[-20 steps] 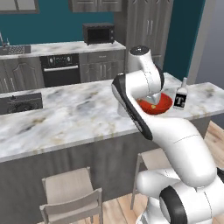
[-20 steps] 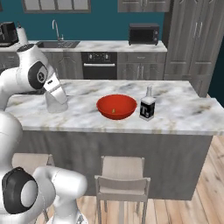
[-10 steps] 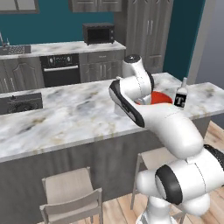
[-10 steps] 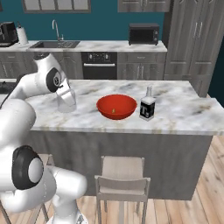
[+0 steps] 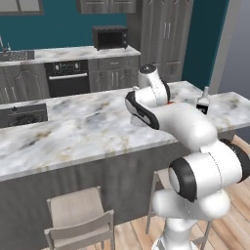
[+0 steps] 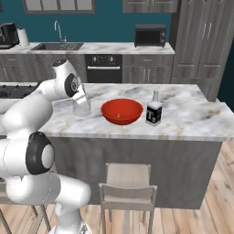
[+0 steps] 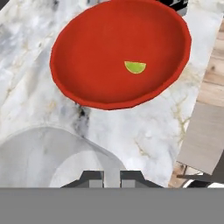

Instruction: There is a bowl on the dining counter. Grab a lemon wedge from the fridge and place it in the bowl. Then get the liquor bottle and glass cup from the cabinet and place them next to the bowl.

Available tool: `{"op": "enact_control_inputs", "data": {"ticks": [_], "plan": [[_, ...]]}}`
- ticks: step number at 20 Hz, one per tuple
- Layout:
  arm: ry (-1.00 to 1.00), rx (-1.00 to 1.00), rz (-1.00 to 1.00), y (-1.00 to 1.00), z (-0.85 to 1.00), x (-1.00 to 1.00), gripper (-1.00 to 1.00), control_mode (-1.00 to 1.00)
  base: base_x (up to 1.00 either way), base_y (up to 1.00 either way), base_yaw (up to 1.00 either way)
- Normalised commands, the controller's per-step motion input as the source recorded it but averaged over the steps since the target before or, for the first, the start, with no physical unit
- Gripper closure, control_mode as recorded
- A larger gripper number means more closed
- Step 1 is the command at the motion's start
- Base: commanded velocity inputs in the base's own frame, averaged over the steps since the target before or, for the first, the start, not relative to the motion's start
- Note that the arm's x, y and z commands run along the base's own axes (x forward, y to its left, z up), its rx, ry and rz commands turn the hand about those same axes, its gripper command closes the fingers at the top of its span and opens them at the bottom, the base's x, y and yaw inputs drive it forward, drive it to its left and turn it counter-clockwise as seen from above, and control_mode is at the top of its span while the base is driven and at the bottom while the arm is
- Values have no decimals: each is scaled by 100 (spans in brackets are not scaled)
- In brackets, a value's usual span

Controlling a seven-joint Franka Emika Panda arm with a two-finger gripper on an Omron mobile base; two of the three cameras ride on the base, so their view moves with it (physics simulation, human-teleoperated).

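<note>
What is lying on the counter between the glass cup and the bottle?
The red bowl stands between the glass cup and the bottle, as the right base view shows. A lemon wedge lies inside it.

Polished stone, shiny red bowl and clear glass in a rendered kitchen.
The dining counter (image 6: 192,114) is smooth white-and-grey marble with tan veins, on a matt dark grey base. The bowl (image 7: 118,52) looks glossy red and smooth, holding a yellow-green lemon wedge (image 7: 135,67). The glass cup (image 6: 82,105) is clear, colourless glass. The liquor bottle (image 6: 154,109) is pale glass with a matt black label. The stools (image 6: 128,185) look like pale matt wood. Floorboards (image 6: 215,201) are light wood.
</note>
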Motion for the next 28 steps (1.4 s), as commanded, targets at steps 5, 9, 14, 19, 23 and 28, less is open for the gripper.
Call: {"op": "enact_control_inputs", "data": {"ticks": [5,9,14,19,23,28], "plan": [[0,0,-5,-7,-24,38,100,-100,0,0,0],[0,-2,-7,0,-28,24,100,-100,0,0,0],[0,-4,-9,0,-29,36,100,-100,0,0,0],[0,-3,-8,0,-29,39,100,-100,0,0,0],[0,-3,-6,0,-29,36,100,-100,0,0,0],[0,-2,-6,0,-25,40,100,-100,0,0,0]]}}
